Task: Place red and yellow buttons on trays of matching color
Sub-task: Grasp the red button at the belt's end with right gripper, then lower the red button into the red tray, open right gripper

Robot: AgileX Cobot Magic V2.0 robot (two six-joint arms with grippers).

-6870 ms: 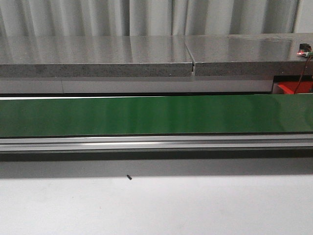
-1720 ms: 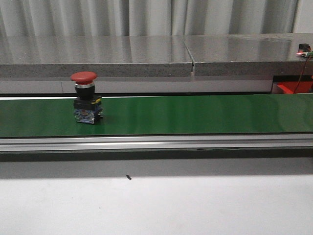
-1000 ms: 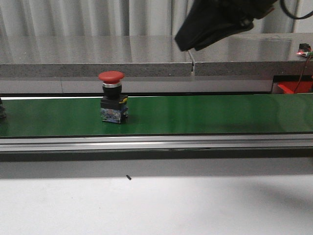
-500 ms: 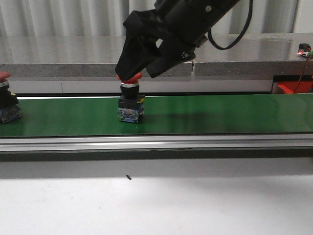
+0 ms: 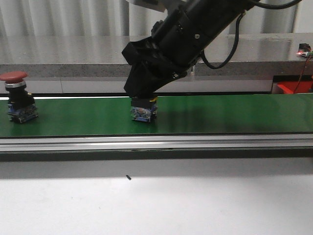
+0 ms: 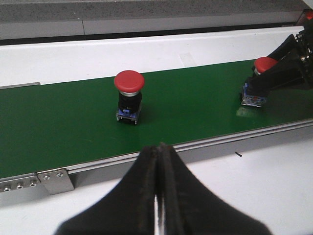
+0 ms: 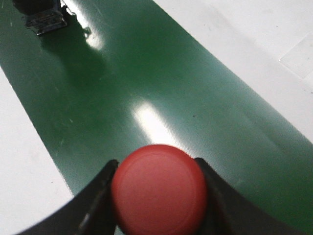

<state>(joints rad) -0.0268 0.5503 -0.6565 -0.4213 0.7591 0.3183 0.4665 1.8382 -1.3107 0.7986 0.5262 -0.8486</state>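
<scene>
Right end effector (image 5: 143,92): clamped on red button (image 7: 159,188) mid green belt (image 5: 234,115) | left end effector (image 6: 157,161): fingers pressed together, holding nothing | second red button (image 5: 18,97): upright, belt's left end

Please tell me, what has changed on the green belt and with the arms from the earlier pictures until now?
The first red button rode the green belt rightward, and the right gripper came down from above and now has its fingers around the red cap. A second red button entered from the left. The left gripper appears shut, away from both. The grey shelf and white table stayed unchanged.
</scene>
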